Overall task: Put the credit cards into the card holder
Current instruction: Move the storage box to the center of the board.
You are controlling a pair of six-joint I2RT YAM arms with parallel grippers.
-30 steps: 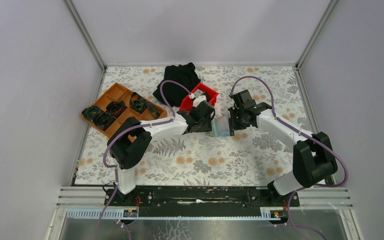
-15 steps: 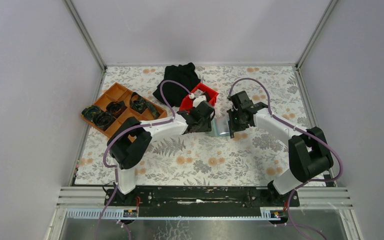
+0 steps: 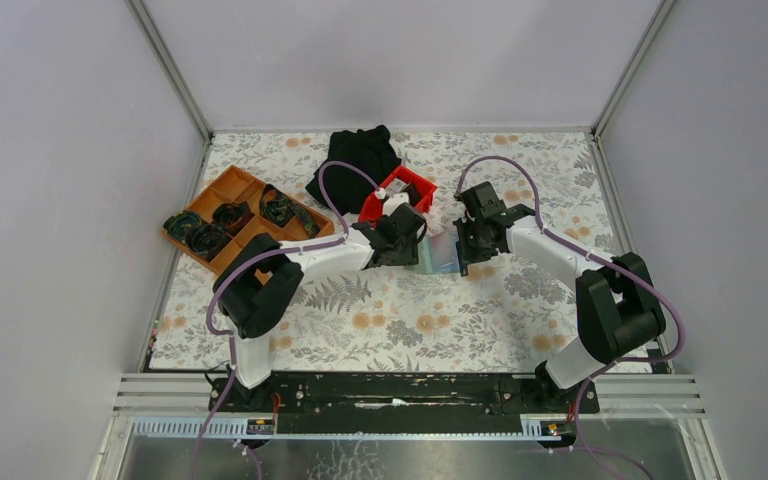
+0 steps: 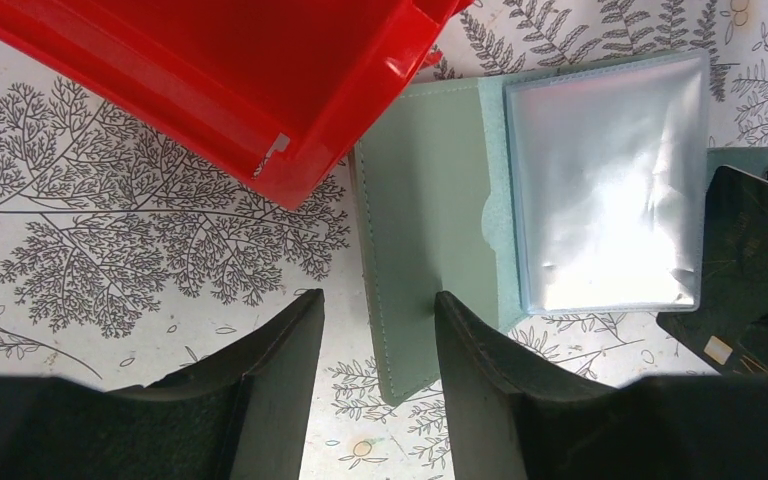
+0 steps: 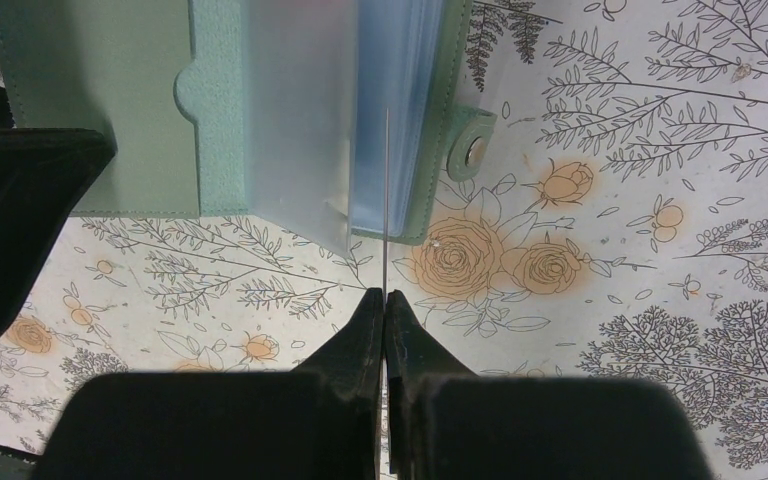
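Observation:
The card holder lies open on the floral table, grey-green, with clear plastic sleeves. My left gripper stands open at its left flap. One finger lies over the flap and the other is on the table, so the flap's edge sits between them. My right gripper is shut on a credit card. In the right wrist view the card is edge-on, its far end over the holder's sleeves near the snap. The card's dark face shows in the left wrist view.
A red plastic bin stands just behind the holder, its corner touching the flap. An orange compartment tray with dark items sits at the left. A black cloth lies at the back.
My right gripper has edged down with the card, closer over the holder. The left gripper has barely moved.

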